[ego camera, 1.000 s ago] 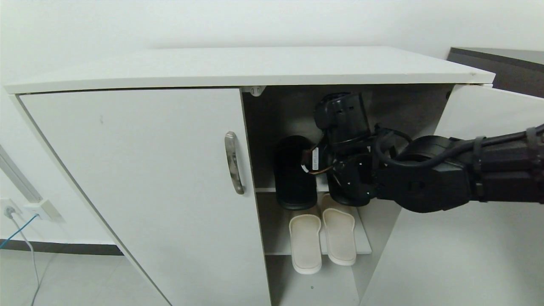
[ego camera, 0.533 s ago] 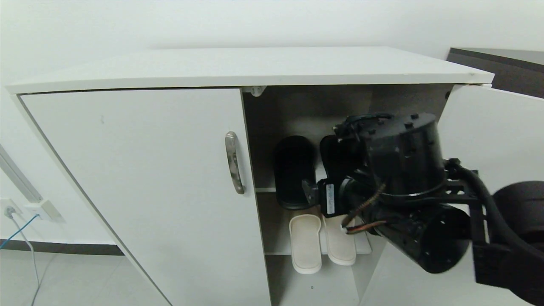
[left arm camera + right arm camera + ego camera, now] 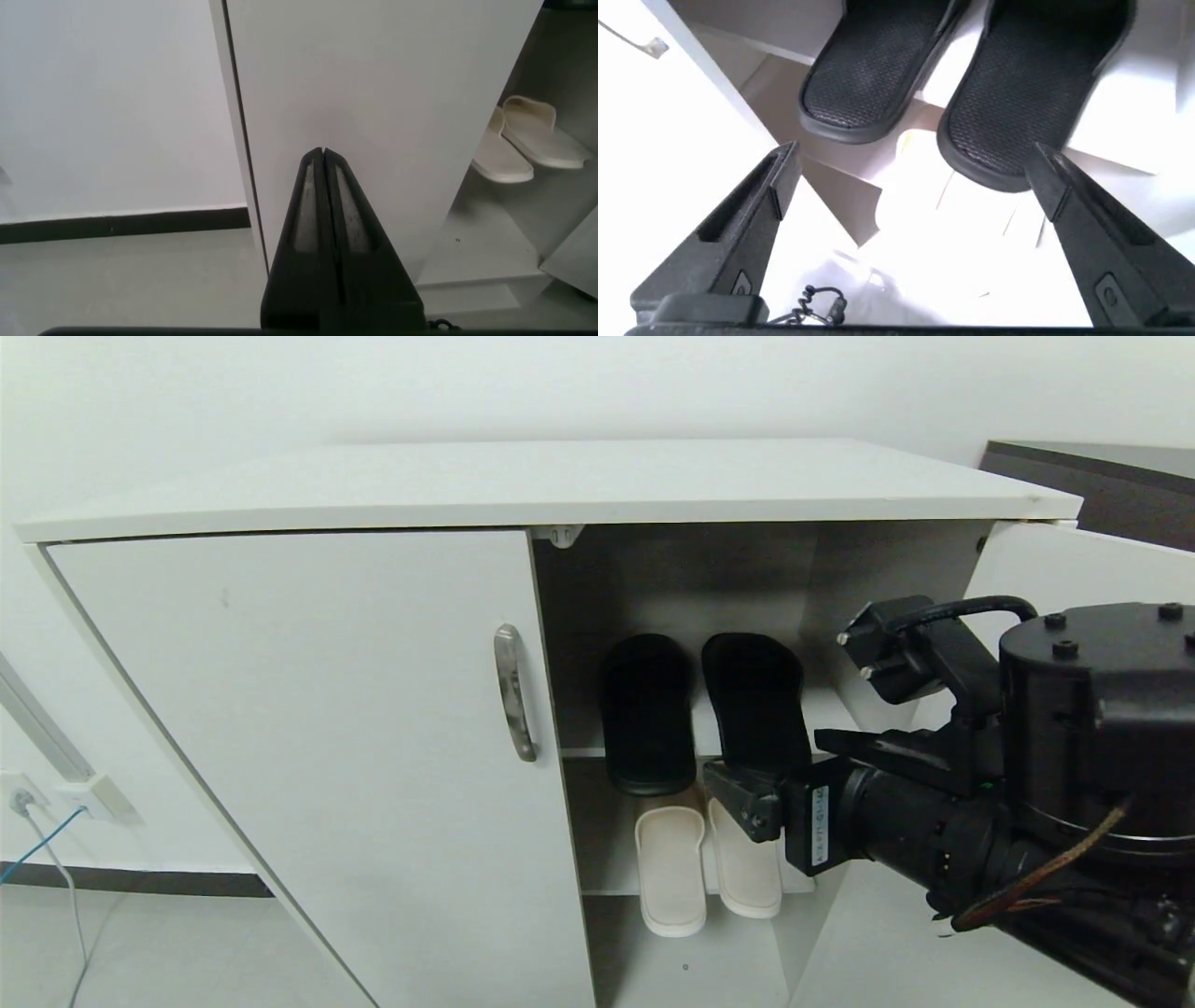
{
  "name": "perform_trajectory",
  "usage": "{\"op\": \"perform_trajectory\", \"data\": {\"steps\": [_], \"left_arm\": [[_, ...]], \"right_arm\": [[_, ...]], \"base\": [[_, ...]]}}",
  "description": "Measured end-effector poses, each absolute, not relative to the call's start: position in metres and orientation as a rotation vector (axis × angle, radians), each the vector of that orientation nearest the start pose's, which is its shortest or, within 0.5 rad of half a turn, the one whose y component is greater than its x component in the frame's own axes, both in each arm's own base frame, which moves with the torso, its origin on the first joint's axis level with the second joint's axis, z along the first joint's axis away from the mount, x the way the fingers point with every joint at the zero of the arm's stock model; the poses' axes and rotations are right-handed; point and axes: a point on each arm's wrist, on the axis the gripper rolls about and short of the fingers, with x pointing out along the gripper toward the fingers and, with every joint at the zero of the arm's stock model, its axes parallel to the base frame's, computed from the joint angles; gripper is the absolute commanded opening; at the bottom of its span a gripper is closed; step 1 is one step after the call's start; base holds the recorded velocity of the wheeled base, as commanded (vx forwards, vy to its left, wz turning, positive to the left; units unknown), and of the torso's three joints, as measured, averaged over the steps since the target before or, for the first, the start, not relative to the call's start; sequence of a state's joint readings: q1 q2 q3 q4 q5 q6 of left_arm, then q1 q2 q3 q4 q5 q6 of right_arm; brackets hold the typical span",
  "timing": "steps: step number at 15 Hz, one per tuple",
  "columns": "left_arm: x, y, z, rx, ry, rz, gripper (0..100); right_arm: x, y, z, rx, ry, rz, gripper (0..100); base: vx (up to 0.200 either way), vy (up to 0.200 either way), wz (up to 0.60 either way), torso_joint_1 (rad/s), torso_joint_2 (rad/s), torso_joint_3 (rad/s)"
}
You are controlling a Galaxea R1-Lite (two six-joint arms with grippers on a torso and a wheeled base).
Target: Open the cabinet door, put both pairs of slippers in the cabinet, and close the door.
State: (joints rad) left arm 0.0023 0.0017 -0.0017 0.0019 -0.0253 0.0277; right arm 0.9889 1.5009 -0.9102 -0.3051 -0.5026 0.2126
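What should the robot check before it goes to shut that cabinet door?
1. Black slippers both on the upper shelf: ok.
2. Cream slippers both on the lower shelf: ok.
3. Right jaws open and empty: ok.
4. Right jaws fully out of the cabinet opening: cannot tell.
5. Slipper heels, overhanging the shelves, clear of the door's swing: cannot tell.
6. Right door shut: not ok, it stands open.
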Motion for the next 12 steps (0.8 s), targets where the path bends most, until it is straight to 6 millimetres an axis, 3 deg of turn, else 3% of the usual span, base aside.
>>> {"op": "perform_trajectory", "data": {"steps": [12], "left_arm": [[-0.0228,-0.0006,0.0758,0.024,0.002,-0.022,0]], "right_arm": [[0.1577,0.2115,0.2299,0.0,0.281,0.441,100]], "base": [[-0.2,0.0,0.0,0.002,0.0,0.002]]}}
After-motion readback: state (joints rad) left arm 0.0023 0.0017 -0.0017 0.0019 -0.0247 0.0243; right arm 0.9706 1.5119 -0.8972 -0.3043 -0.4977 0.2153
